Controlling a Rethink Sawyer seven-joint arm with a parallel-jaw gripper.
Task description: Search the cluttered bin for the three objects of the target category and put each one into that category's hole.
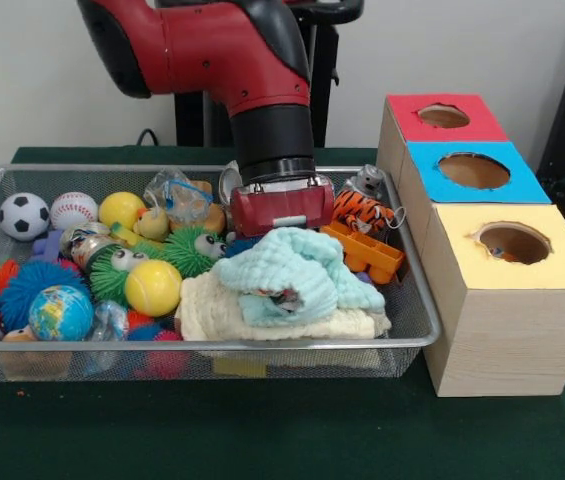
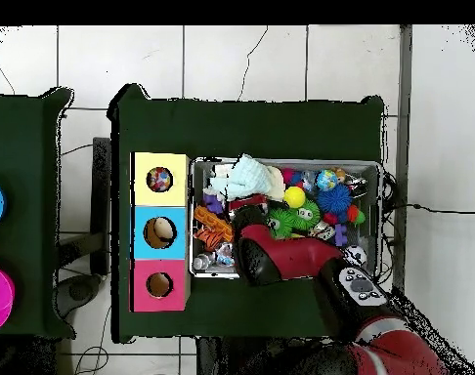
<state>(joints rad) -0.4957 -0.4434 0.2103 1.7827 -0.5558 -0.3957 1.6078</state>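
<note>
Lying just below the claw (image 1: 280, 226): teal cloth (image 1: 297, 268), cream cloth underneath.

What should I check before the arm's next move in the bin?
1. Gripper down inside the wire bin: ok.
2. Fingers open or shut: cannot tell, hidden behind the blue cloth.
3. Anything held: cannot tell.
4. Yellow box hole unblocked: ok, something small already inside.
5. Blue box and red box holes unblocked: ok.
6. Toy tiger beside the gripper, clear of the cloths: ok.
</note>
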